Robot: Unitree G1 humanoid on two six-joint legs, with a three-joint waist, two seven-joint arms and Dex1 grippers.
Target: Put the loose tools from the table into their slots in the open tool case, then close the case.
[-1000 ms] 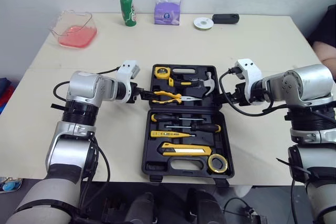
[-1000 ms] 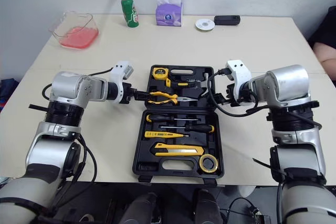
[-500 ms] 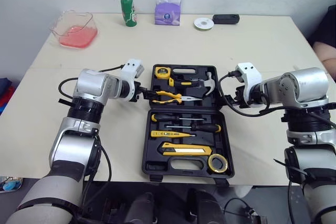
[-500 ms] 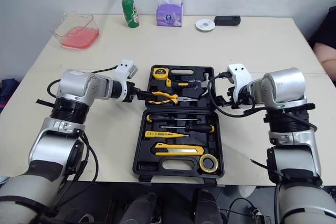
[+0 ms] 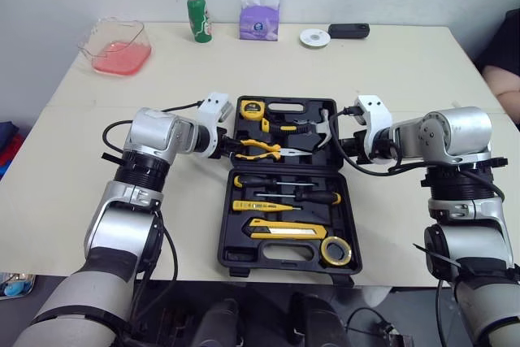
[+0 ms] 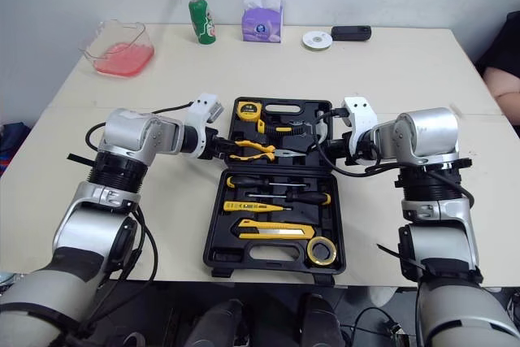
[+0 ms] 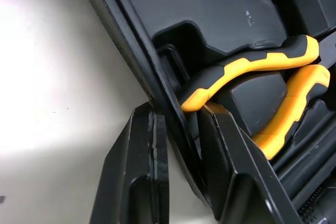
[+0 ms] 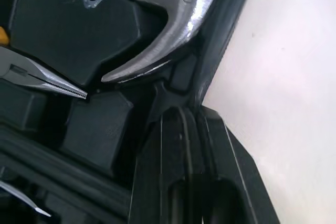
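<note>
The tool case (image 5: 229, 225) lay open and flat on the desk (image 5: 406, 62), toward its 6 o'clock edge. The left end effector (image 5: 224, 149) sat at the case's 10 o'clock side. Its fingers (image 7: 140, 171) were closed onto the case wall, one outside over the desk, the other inside just beside the pliers (image 5: 258, 149). The right end effector (image 5: 346, 149) sat at the case's 2 o'clock side, likewise pinched on the wall, next to the claw of the hammer (image 5: 323, 127). The tape measure (image 5: 252, 109), screwdrivers (image 5: 313, 197), utility knife (image 5: 288, 232) and tape roll (image 5: 335, 251) lay in the case. A green bottle (image 5: 197, 18) and a tissue pack (image 5: 259, 12) stood near the desk's 12 o'clock edge.
</note>
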